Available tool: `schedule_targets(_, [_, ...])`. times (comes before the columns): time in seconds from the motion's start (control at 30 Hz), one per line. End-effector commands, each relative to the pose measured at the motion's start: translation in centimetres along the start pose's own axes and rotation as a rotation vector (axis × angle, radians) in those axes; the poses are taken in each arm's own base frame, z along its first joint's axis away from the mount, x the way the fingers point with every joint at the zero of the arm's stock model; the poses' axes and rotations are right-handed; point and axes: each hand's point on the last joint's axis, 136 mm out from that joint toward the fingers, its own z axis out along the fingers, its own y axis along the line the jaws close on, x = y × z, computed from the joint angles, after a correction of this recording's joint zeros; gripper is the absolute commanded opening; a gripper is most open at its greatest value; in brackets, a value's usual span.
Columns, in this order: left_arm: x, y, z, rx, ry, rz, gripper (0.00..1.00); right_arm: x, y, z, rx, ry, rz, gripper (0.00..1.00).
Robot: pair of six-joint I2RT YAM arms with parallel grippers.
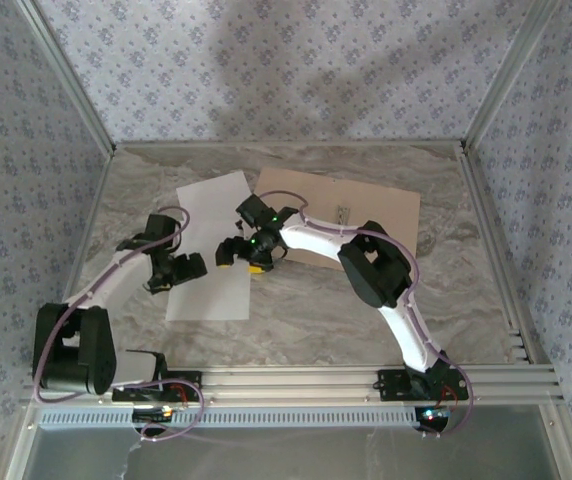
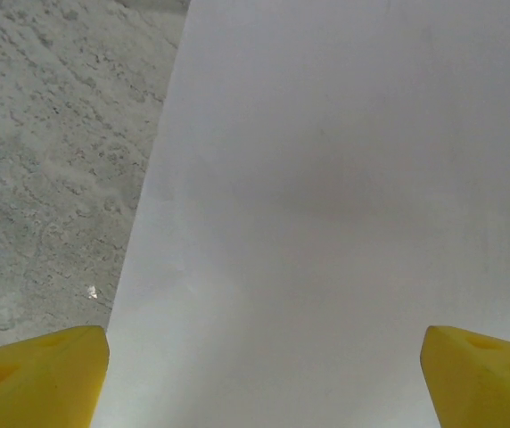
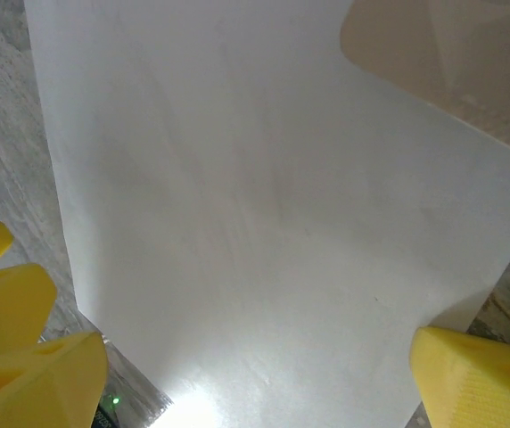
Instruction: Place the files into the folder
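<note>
Above the white files (image 1: 211, 215) on the bench (image 1: 366, 300), the left tool (image 1: 181, 268) and the right tool (image 1: 238, 252) both hang wide open, gripping nothing; the folder (image 1: 366, 212) lies just beside the files.

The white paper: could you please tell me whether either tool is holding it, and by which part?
Nothing is held; the left tool and right tool both hang open over the white paper.

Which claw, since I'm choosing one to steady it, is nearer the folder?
Right. The right claw is over the paper at its edge next to the folder; the left claw is over its far edge.
</note>
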Motion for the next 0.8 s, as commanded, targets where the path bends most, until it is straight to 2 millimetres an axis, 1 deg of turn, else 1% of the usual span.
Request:
schedule_targets(0.0, [-0.5,-0.4,0.2,0.021,-0.002,0.008,0.87,0.3,0.0,0.1,0.008,-0.015,0.019,0.90])
schedule_targets(0.17, [0.1,0.0,1.2,0.001,0.029,-0.018,0.86,0.2,0.1,0.1,0.007,-0.017,0.020,0.89])
schedule_targets(0.33, [0.8,0.5,1.9,-0.024,0.056,-0.047,0.88,0.1,0.4,0.1,0.003,-0.016,0.016,0.89])
schedule_targets(0.4, [1.0,0.5,2.1,-0.014,0.063,-0.059,0.89,0.1,0.4,0.1,0.006,-0.016,0.016,0.89])
schedule_targets(0.47, [1.2,0.1,1.9,0.022,0.074,-0.085,0.89,0.1,0.4,0.2,0.010,-0.017,0.017,0.89])
schedule_targets(0.57, [0.6,0.1,0.7,0.027,0.040,-0.093,0.90,0.1,0.1,0.3,0.025,-0.007,0.026,0.90])
schedule_targets(0.63, [0.2,0.5,0.1,0.021,0.013,-0.091,0.92,0.2,0.1,0.4,0.030,-0.001,0.030,0.90])
schedule_targets(0.77, [0.1,1.8,-0.1,-0.008,-0.015,-0.128,0.93,-0.1,0.4,0.3,0.033,-0.011,0.027,0.90])
